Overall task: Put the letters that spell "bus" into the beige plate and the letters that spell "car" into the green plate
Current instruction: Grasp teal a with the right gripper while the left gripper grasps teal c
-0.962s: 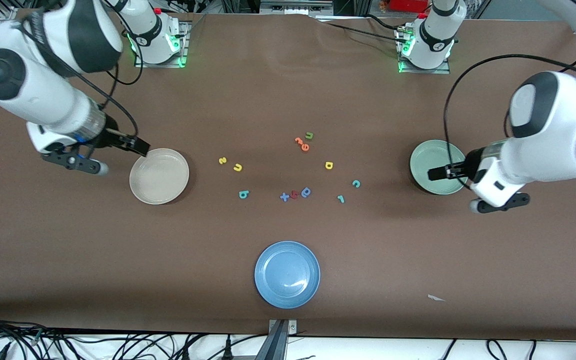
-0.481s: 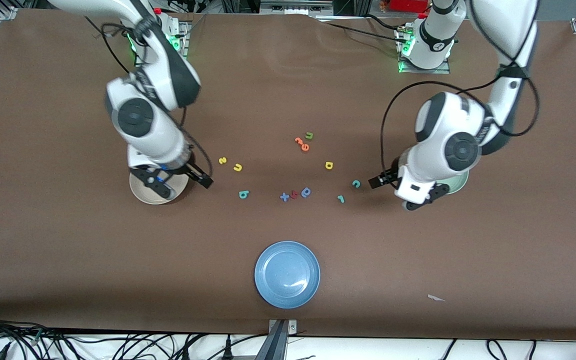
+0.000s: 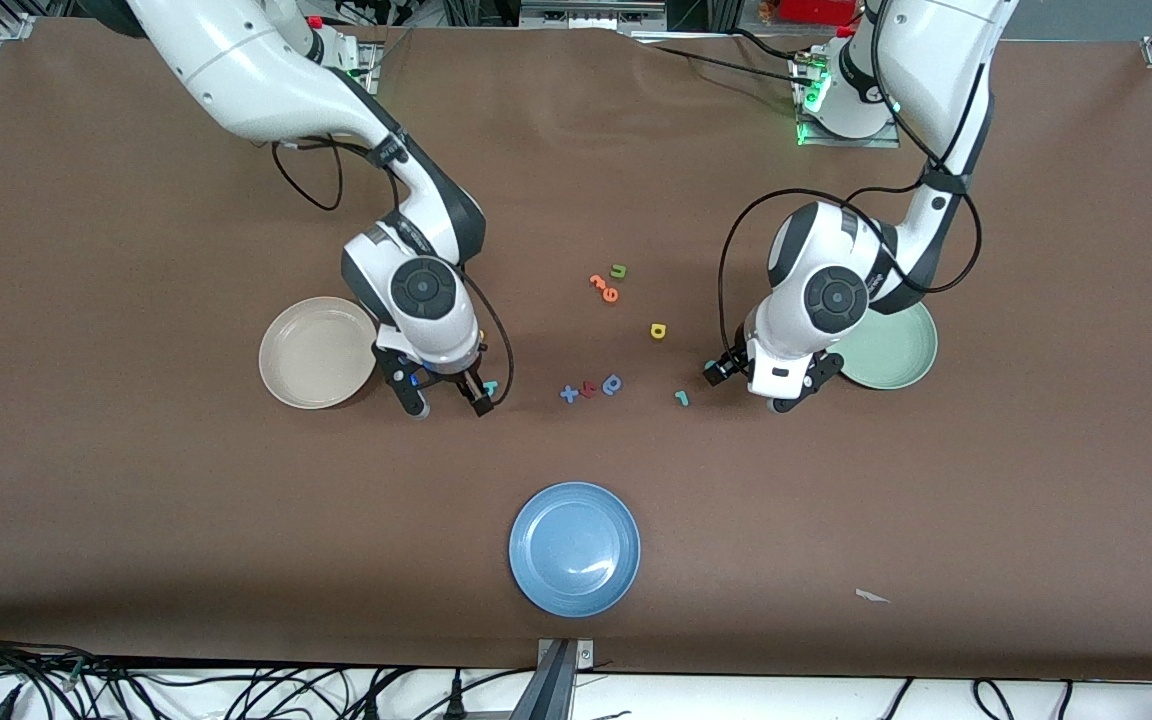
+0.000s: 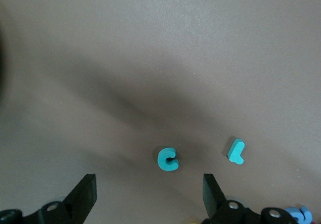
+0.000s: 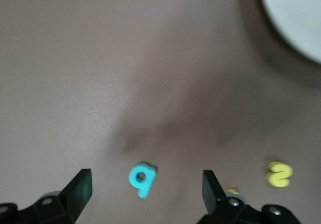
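My right gripper (image 3: 449,405) hangs open just over the table beside the beige plate (image 3: 318,352), and the teal b (image 5: 142,180) lies between its fingers. The yellow s (image 5: 279,174) and a bit of the yellow u (image 5: 231,191) show in the right wrist view; the right arm hides both in the front view. My left gripper (image 3: 746,390) is open next to the green plate (image 3: 898,352), its fingers straddling the teal c (image 4: 167,159). The teal r (image 3: 680,398) lies close by, and the yellow a (image 3: 658,330) is farther from the front camera. Both plates hold nothing.
A blue plate (image 3: 574,548) sits near the table's front edge. A blue x (image 3: 569,394), a red piece (image 3: 588,388) and a blue rounded letter (image 3: 613,383) cluster mid-table. Orange pieces (image 3: 603,288) and an olive u (image 3: 619,270) lie farther back.
Both arms have swung in from their plates toward the middle and come down. The right gripper now straddles the b, the left gripper the c. No letter has moved.
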